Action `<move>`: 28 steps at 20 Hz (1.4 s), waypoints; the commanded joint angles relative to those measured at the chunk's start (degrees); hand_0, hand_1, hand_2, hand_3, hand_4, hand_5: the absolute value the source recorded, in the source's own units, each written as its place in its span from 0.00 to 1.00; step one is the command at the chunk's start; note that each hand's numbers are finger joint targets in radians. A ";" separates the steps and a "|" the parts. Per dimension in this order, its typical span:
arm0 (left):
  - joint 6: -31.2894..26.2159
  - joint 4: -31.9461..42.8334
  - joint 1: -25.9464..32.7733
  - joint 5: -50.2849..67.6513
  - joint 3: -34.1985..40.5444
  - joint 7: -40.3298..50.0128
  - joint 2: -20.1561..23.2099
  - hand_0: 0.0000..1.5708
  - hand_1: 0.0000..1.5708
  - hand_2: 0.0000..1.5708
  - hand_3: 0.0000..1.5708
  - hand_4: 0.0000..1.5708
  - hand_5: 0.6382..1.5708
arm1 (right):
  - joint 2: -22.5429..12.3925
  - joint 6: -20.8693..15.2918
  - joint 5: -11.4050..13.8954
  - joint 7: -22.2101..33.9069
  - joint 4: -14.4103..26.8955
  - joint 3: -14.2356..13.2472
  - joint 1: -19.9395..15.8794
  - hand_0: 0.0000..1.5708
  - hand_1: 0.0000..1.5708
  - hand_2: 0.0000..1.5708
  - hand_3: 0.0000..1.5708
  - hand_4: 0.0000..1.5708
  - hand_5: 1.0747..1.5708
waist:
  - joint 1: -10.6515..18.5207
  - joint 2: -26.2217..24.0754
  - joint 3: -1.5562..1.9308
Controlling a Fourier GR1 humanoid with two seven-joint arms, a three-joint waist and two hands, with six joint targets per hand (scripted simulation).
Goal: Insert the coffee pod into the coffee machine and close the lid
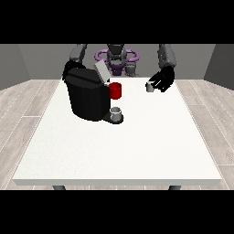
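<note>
The white surface point(137, 151) fills most of the view, with the robot point(117, 57) small behind its far edge. On the surface's far left part stands the black machine point(87, 93), the biggest thing on it. Its grey lid point(101, 72) is tilted up and open at the top. A red cup point(115, 90) shows just beside the machine's right flank, and a small grey cup point(116, 113) sits on the machine's low tray at its front right.

The robot hand at the view's right point(163, 78) hangs over the far right part of the surface, its fingers bent downward and to the left. The pod point(150, 86), small and grey, is at those fingertips, well apart from the machine; whether the fingers pinch it or only touch it I cannot tell.

The robot hand at the view's left point(68, 68) shows just behind the machine's top left corner, mostly hidden; I cannot tell if it is clenched or released
</note>
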 commanded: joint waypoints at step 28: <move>-4.69 -2.39 -21.14 -1.96 3.17 13.77 -0.64 0.80 0.80 0.83 0.79 0.31 1.00 | -0.43 -2.18 1.39 0.98 -1.46 0.07 -6.82 0.00 0.00 0.00 0.00 0.33 1.00 | -7.12 4.81 -0.01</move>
